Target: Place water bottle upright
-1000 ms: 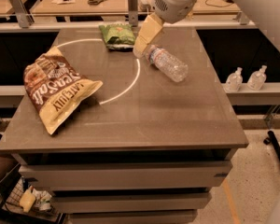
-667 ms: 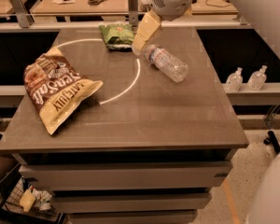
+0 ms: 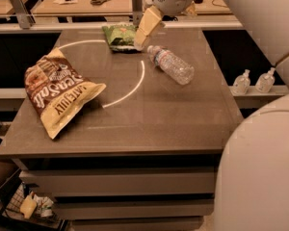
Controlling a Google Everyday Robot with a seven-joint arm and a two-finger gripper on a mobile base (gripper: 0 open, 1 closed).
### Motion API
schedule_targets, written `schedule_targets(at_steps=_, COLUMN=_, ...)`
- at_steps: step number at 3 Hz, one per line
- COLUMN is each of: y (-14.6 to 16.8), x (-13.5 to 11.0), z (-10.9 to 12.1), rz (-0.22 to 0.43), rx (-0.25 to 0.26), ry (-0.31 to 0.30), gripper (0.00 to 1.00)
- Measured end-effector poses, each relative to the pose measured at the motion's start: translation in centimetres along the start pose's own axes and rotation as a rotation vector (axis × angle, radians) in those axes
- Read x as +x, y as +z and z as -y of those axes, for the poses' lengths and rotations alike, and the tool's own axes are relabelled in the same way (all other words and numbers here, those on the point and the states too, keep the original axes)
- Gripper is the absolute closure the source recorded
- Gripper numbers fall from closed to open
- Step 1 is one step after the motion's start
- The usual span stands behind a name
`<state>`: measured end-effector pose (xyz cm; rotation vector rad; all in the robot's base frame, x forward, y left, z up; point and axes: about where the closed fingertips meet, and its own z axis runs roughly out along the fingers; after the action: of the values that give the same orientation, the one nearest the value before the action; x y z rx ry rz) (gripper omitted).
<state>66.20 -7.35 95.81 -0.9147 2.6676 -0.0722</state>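
The water bottle [image 3: 171,65] is a clear ribbed plastic bottle. It lies on its side on the table [image 3: 149,129], right of the middle, with its white cap pointing to the far left. My gripper [image 3: 140,43] hangs from the arm at the table's far edge. Its tip is just left of the bottle's cap and beside the green bag. It holds nothing that I can see.
A brown chip bag [image 3: 58,94] lies at the table's left. A green bag [image 3: 119,36] lies at the far middle. A white arc [image 3: 135,83] is marked on the top. Two small pump bottles [image 3: 253,81] stand on a ledge at the right. My pale body [image 3: 260,172] fills the lower right.
The gripper has drawn back a little toward the far edge, away from the bottle's cap. The bottle has not moved. My body now shows large at the lower right.
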Motion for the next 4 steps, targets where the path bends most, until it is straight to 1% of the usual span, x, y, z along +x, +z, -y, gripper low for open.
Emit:
schedule_targets(at_steps=1, y=1.5, x=-0.8, z=0.2, rz=-0.02, rx=-0.023, ry=0.025, gripper=0.0)
schedule_targets(at_steps=2, y=3.7, x=-1.3, z=0.4, rz=-0.044, rx=-0.053, ry=0.041, gripper=0.0)
schedule_targets(at_steps=3, y=5.5, x=-1.3, z=0.4, rz=-0.058, rx=-0.078, ry=0.052, gripper=0.0)
schedule_targets(at_steps=4, y=7.6, x=-0.6, z=0.4, rz=-0.082, rx=-0.112, ry=0.075, gripper=0.0)
